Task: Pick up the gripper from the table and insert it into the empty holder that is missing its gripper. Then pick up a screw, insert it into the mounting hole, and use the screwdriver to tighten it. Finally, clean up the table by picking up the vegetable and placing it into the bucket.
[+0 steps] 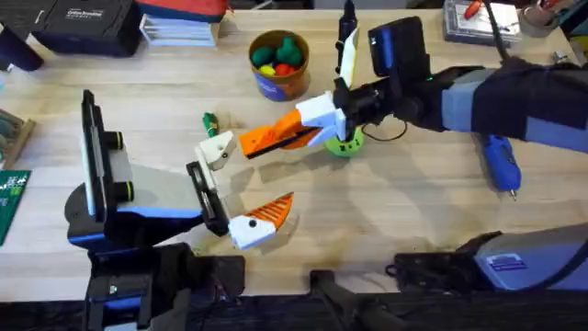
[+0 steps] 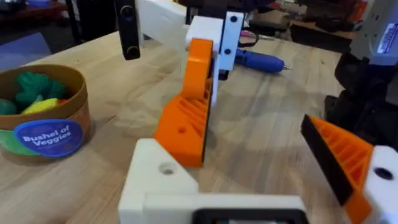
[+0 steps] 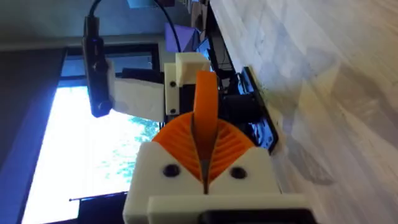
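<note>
Across the wooden table (image 1: 413,221), from the right side toward the middle: the right gripper (image 1: 338,118), closed tight on the orange gripper part (image 1: 276,138). Holds this part lifted off the table, its tip pointed at the left arm. So the first pick looks done.

At the lower left: the left gripper (image 1: 241,184), spread wide and holding nothing. Carries an orange pad on one finger only; the other ends in a bare white holder (image 1: 219,150), probably the empty one, though hard to be sure from here. Part and holder near each other but apart, so insertion judged as in progress, not finished.

Farther back: the bucket (image 1: 276,87), upright, with toy vegetables already inside.

At the right, well apart from the work: the screwdriver (image 1: 502,164), lying flat on the table, not in use.

Just beside the held part: a green disc (image 1: 344,147) with holes.

Near the white holder: the vegetable (image 1: 209,121), on the table, not in the bucket.

Cannot make out any screw. Left to do, as judged: seat the part, place and tighten the screw, then clear the vegetable.
</note>
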You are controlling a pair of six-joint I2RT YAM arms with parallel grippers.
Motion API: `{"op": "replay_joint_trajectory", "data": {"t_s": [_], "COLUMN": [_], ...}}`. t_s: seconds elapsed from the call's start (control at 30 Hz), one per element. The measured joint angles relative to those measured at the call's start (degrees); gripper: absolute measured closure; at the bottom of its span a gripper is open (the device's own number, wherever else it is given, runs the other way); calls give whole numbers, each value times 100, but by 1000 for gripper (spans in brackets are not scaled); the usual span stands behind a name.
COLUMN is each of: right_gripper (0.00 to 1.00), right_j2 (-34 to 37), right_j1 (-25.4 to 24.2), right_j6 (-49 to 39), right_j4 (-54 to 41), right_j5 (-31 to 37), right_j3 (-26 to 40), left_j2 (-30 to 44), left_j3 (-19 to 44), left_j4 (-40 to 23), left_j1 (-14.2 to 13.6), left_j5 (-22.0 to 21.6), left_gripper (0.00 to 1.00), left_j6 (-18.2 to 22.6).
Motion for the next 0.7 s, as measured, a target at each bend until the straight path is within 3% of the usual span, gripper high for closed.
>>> {"op": "replay_joint_trajectory", "data": {"t_s": [0.37, 0.7], "right_gripper": [989, 989], "right_j2": [90, 90], "right_j1": [266, 266], "right_j6": [569, 477], "right_j4": [677, 733], "right_j5": [130, -28], "right_j3": [-2, -2], "left_j2": [0, 0], "left_j3": [0, 0], "left_j4": [4, 4], "left_j1": [52, 52], "left_j5": [-53, -46], "left_gripper": [16, 16], "left_j6": [2, 4]}}
